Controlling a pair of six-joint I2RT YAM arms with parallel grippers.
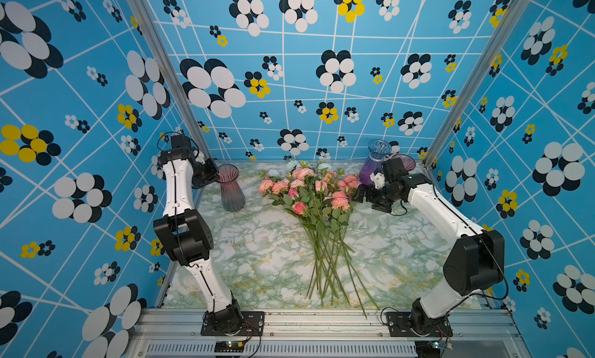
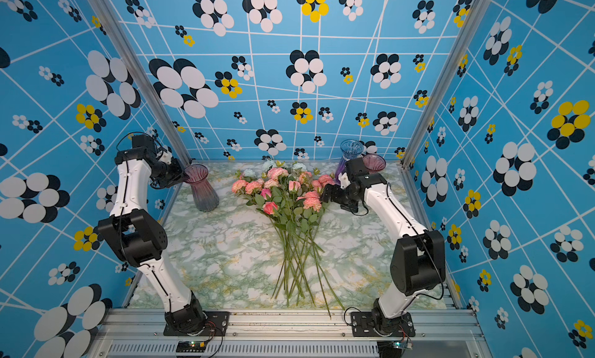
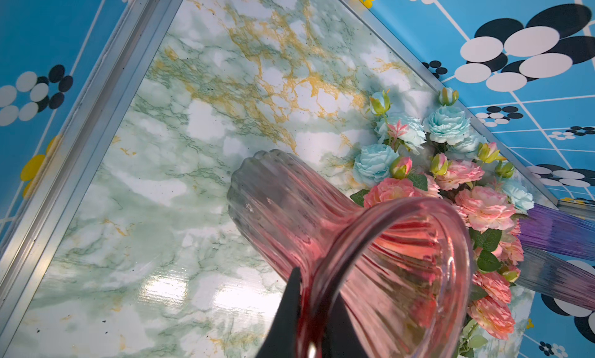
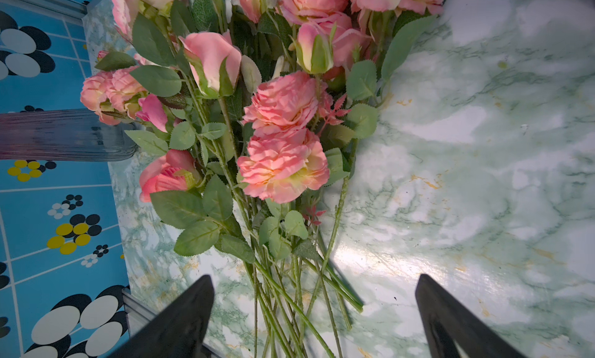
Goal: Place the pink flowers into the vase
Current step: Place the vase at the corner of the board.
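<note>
The booth has blue walls printed with black, white and yellow flowers, and its floor is a green-white marble worktop (image 1: 257, 250). The pink flowers (image 1: 309, 192) lie on it in the middle as one loose bunch. Their heads point toward the back wall and their long stems cross each other toward the front edge. None of them is in a vase yet. A few pale blue flowers (image 3: 446, 124) lie just behind the pink heads.

At the left side, the left end effector (image 3: 309, 311) is closed on the rim of the pink vase (image 1: 230, 192), with one finger outside the glass and one inside. The base of the vase seems to rest on the worktop. I think this grip is there to move the tall, narrow vase into place before any stems go in.

The right end effector (image 4: 314, 280) is fully open and holds nothing. It hangs just beside the heads on the right, and the stems lie between its fingers in the wrist view, probably to take one. Because the stems overlap, one stem may drag others.

A blue-purple vase (image 1: 373, 163) stands behind the right arm.
</note>
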